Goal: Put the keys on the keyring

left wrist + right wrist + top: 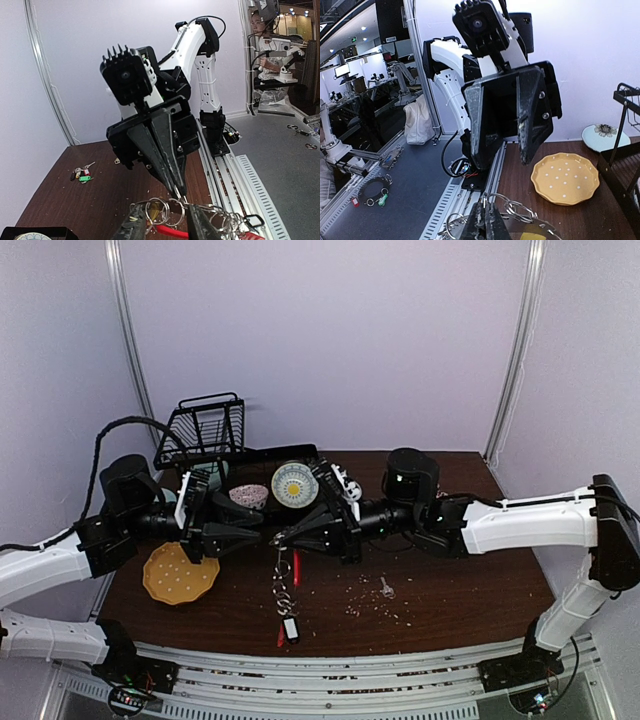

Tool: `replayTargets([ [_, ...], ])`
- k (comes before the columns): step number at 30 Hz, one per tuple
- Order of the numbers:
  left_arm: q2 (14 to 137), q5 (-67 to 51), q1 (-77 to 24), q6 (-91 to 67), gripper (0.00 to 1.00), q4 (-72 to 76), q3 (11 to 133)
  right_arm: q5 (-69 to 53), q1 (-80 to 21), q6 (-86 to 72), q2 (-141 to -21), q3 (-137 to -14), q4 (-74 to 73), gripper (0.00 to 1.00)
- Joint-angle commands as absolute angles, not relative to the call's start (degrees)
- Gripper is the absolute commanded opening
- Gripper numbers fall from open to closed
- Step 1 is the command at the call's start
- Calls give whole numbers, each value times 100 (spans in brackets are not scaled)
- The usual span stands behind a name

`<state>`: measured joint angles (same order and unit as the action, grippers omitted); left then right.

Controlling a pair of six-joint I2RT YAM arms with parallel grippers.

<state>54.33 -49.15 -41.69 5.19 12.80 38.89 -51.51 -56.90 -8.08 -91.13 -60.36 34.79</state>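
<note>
The keyring (285, 585), a chain of silvery rings with a red clip (296, 568) and a black tag, hangs over the middle of the table from my right gripper. In the left wrist view, two fingers of my left gripper (166, 222) stand apart with the rings (165, 211) beyond their tips. My right gripper (485, 220) points down at them, shut on the wire of one ring. Loose keys (82, 172) with green and red tags lie on the table beyond the right arm. One small silvery key (386, 588) lies right of the chain.
A yellow dotted plate (180, 575) sits under my left arm. A black wire rack (205, 430), a pink bowl (248, 496) and a white round dish (294, 484) stand at the back. Crumbs dot the brown table. Metal rails (330, 670) run along the near edge.
</note>
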Motion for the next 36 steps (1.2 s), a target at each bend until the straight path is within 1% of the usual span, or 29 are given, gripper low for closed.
replayTargets([
  [1, 5376, -5158, -4193, 407, 31, 1653, 3834, -4928, -5801, -414, -8895, -5948, 4359, 0],
  [7, 5354, -5187, -4195, 370, 30, 1705, 3822, -4533, -5967, 170, -8871, -5928, 4290, 0],
  [10, 5377, -5241, -4193, 331, 28, 1727, 3823, -4312, -6009, 335, -8860, -5990, 4133, 0],
  [15, 5274, -5194, -4195, 414, 28, 1655, 3861, -3948, -6026, 428, -8881, -6089, 3933, 0],
  [19, 5062, -4899, -4192, 582, 29, 1709, 3747, -3592, -6021, 417, -8876, -6267, 3531, 0],
  [26, 5406, -4376, -4211, 617, 30, 1400, 3851, -3595, -6038, 330, -8832, -6240, 3626, 0],
  [30, 5420, -4518, -4241, 608, 20, 1483, 3818, -3622, -6055, 329, -8851, -6240, 3628, 0],
  [33, 5513, -4649, -4277, 519, 21, 1577, 3812, -3682, -6055, 325, -8870, -6275, 3637, 0],
  [36, 5567, -4686, -4285, 509, 20, 1555, 3823, -3709, -6053, 317, -8880, -6268, 3670, 0],
])
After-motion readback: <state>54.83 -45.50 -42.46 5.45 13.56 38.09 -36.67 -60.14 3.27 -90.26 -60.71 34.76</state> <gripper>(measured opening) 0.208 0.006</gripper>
